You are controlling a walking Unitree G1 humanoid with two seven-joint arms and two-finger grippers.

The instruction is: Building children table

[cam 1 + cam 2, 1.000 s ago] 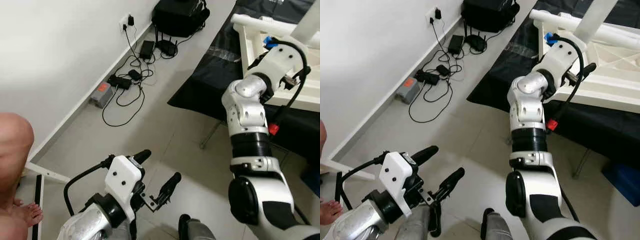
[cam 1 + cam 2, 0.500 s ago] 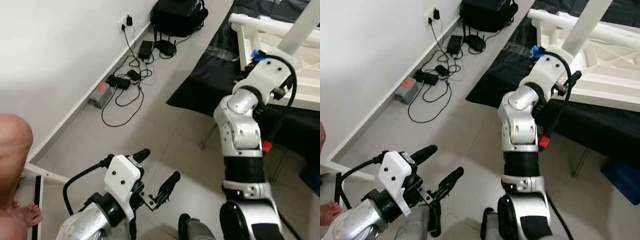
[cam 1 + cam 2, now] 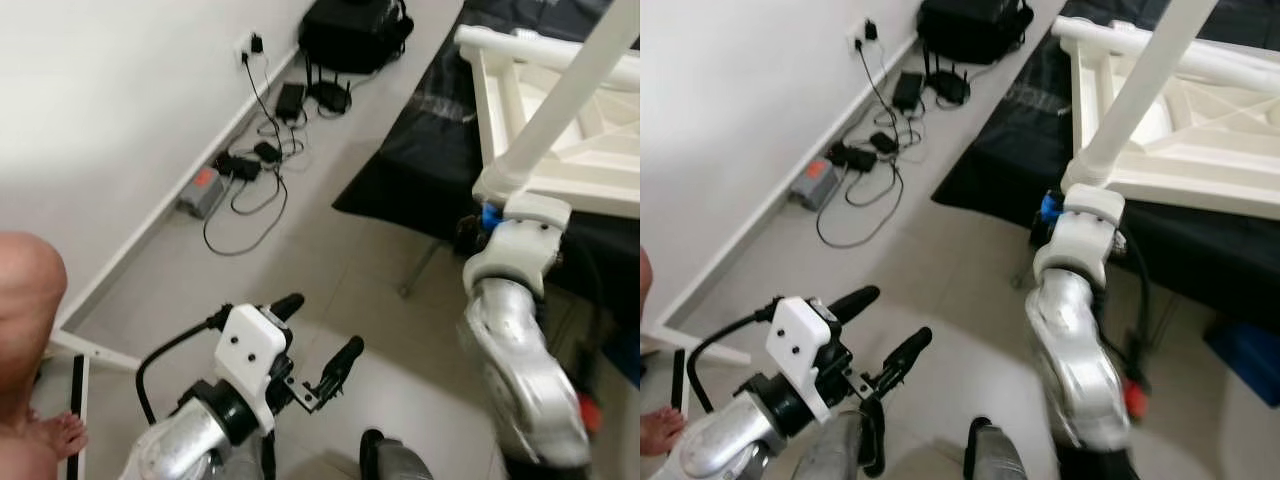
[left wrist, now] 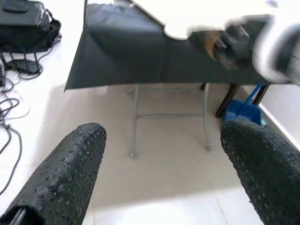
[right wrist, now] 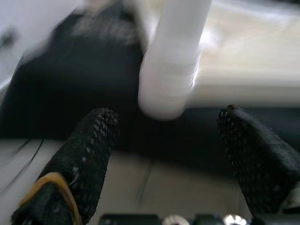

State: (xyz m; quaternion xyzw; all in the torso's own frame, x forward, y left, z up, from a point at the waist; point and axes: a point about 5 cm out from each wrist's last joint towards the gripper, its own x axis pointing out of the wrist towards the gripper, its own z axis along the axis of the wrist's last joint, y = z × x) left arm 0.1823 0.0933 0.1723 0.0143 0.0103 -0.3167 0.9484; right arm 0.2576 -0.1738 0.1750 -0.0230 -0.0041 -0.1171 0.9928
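White children's table frame [image 3: 560, 110] lies upside down, upper right of frame, on black-covered worktop [image 3: 420, 150], w/ one round leg [image 3: 1140, 90] angled up. Right claw [image 5: 164, 154] spread, just below leg end. Left claw [image 3: 315, 345] spread, lower left over floor.

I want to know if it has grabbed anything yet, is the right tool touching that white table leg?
Apart. In the right wrist view the right tool is open, and the white table leg ends beyond its fingertips, with dark cloth visible between them.
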